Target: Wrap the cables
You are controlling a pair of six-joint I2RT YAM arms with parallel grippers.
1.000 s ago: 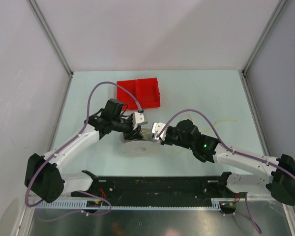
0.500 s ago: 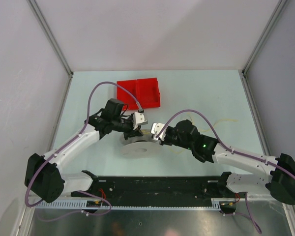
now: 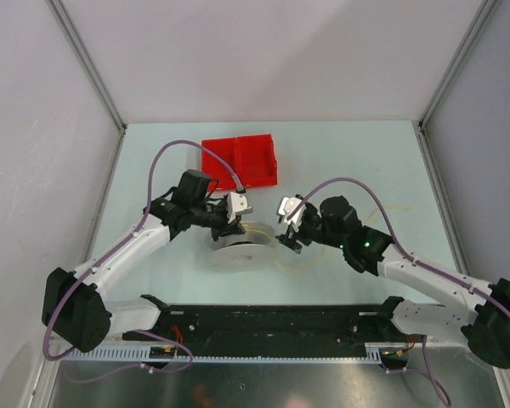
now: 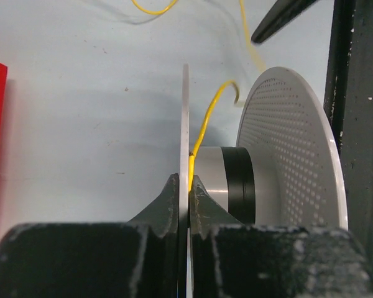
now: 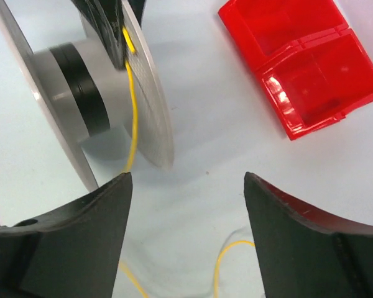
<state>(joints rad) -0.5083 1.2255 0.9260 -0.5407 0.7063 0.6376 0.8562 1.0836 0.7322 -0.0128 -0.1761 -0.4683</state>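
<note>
A white spool (image 3: 235, 252) lies mid-table, with a grey hub (image 4: 227, 180) and a perforated flange (image 4: 292, 143). My left gripper (image 4: 185, 197) is shut on the spool's thin flange (image 4: 185, 118). The yellow cable (image 4: 206, 124) is pinched against that flange and arcs up from the jaws. In the top view the left gripper (image 3: 236, 206) sits at the spool's far edge. My right gripper (image 5: 188, 186) is open and empty, hovering just right of the spool (image 5: 150, 105). The cable (image 5: 133, 124) runs down from the flange, and loose loops of it (image 3: 294, 265) trail right across the table.
A red two-compartment bin (image 3: 240, 160) stands behind the spool, also seen as the red bin (image 5: 304, 62) in the right wrist view. More yellow wire (image 3: 384, 210) lies at the right. A black rail (image 3: 272, 327) spans the near edge.
The right gripper opened, let go and drew back to the right of the spool. The left gripper closed on the spool's flange and shifted slightly.
</note>
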